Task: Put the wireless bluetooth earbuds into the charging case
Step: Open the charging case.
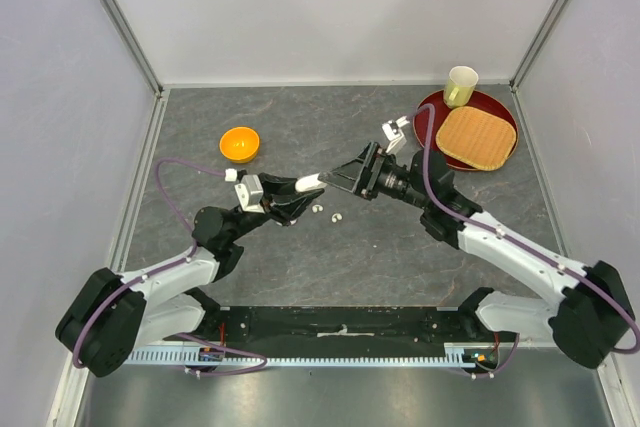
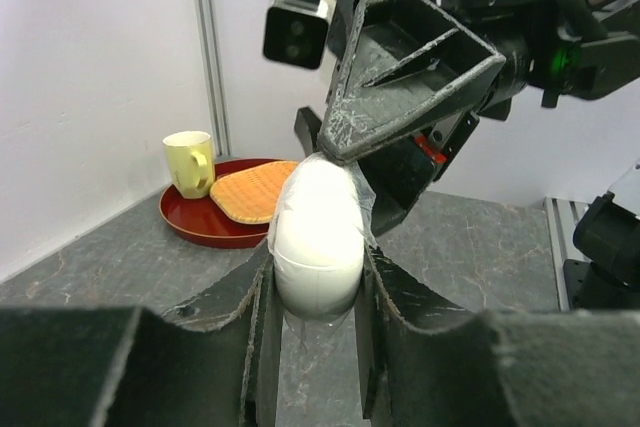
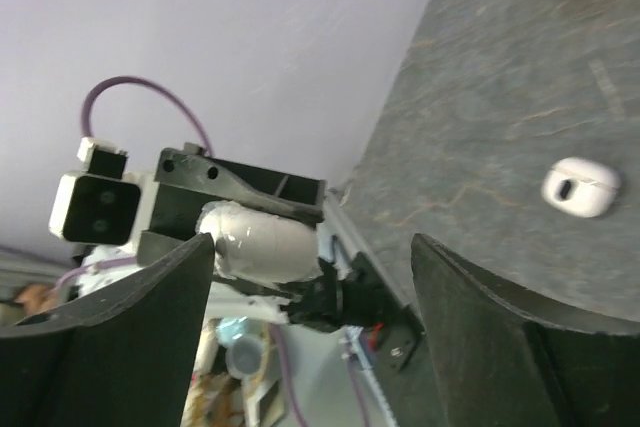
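Two tiny white plastic earbuds [image 1: 318, 209] lie loose on the dark grey stone-patterned table [image 1: 300, 267]. The second earbud [image 1: 337, 216] is just beside the first. Both are near the table's middle, just on the near side of where the two hands meet.

The small white rounded plastic charging case [image 2: 318, 247] is off the table, clamped by its sides between the fingers of the left hand [image 1: 305, 184]. A seam line crosses its lower part.

The left arm reaches forward and to the right from its base, with the hand pointing toward the right arm. The right arm extends up and to the left from its base, and the right hand [image 1: 335, 177] points straight at the left one. Its fingers are spread wide and hold nothing. One fingertip sits at the case's upper end; contact cannot be confirmed.

The right wrist view shows a small white rounded item [image 3: 580, 187] with a dark oval mark lying on the table. Whether it is an earbud or a case cannot be told.

Further out, an orange plastic bowl [image 1: 240, 144] stands on the left part of the table. At the far right corner, a round dark red tray [image 1: 498, 102] carries a pale yellow mug [image 1: 461, 85] and a square woven tan mat [image 1: 476, 137].
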Robot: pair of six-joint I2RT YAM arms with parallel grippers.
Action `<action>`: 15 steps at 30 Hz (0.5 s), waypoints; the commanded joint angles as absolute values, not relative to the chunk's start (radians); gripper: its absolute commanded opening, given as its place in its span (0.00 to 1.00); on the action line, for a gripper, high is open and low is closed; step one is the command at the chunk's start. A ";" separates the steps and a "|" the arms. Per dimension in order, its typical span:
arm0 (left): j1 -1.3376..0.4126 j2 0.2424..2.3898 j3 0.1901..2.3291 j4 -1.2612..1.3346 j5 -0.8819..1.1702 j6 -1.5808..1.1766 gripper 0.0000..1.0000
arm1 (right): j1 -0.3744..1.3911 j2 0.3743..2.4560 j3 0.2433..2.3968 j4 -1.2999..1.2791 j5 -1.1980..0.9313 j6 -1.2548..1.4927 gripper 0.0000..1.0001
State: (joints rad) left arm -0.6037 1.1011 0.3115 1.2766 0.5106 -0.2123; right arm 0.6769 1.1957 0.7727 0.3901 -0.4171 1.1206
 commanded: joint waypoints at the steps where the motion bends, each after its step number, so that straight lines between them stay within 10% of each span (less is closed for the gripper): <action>1: -0.607 1.060 0.350 1.289 0.538 -0.207 0.02 | 0.670 1.047 0.836 0.152 -0.265 0.843 0.91; 15: -0.607 1.120 0.416 1.243 0.646 -0.275 0.02 | 0.681 1.034 0.873 0.051 -0.373 0.707 0.89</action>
State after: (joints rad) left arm -0.6037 1.1095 0.3752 1.2263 0.6125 -0.2390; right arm 0.6743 1.0248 0.8295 0.0883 -0.3569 0.7620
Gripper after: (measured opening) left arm 0.357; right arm 0.894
